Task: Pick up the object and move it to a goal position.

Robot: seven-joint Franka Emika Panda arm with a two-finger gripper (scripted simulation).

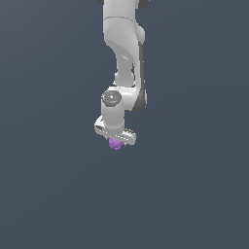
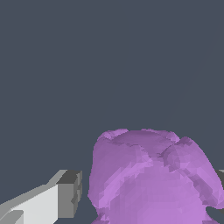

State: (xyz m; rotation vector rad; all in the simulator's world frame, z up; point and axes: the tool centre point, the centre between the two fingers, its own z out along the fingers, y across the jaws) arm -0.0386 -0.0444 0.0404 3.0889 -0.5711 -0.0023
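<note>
The purple bumpy ball [image 1: 115,144] sits directly under my white gripper [image 1: 115,141] in the exterior view. In the wrist view the ball [image 2: 151,179] fills the space between the jaws of the gripper [image 2: 149,186]. One white finger with a dark pad [image 2: 65,197] stands beside it with a narrow gap showing. The other finger [image 2: 221,176] is only a sliver at the picture's edge, next to the ball. The jaws are open around the ball. I cannot tell whether the ball rests on the ground.
Only the plain dark grey ground [image 1: 194,194] shows around the arm [image 1: 124,39]. No other object or goal marker is in view.
</note>
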